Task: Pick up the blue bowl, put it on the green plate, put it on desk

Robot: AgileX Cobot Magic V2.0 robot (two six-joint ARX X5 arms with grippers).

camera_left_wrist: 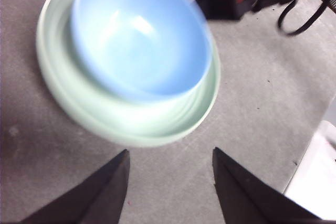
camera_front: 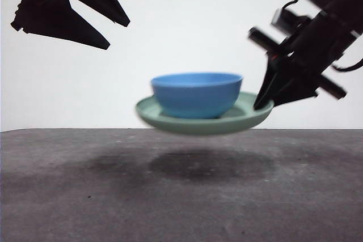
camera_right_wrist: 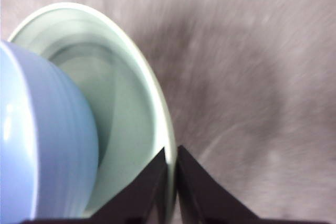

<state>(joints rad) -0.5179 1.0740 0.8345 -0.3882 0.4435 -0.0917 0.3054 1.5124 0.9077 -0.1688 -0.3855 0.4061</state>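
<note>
Nearest the front camera lies the desk (camera_front: 181,196), bare and dark, with a soft shadow at the middle marking what hangs over it. Above that shadow the green plate (camera_front: 198,122) floats clear of the surface, roughly level, and the blue bowl (camera_front: 196,94) sits in its centre, so the stacking step looks done and the pair is being carried to be set down. At the plate's 3 o'clock edge the right gripper (camera_front: 265,103) has its jaws closed narrowly over the rim, one above and one below, as the right wrist view confirms; a pinch at one edge is all that holds the load, so a tilt could slide the bowl toward 9 o'clock. Nearer the camera than the plate, at about 10 o'clock in the front view, the left gripper (camera_front: 108,32) waits with jaws spread wide, holding nothing, well apart from the plate.
</note>
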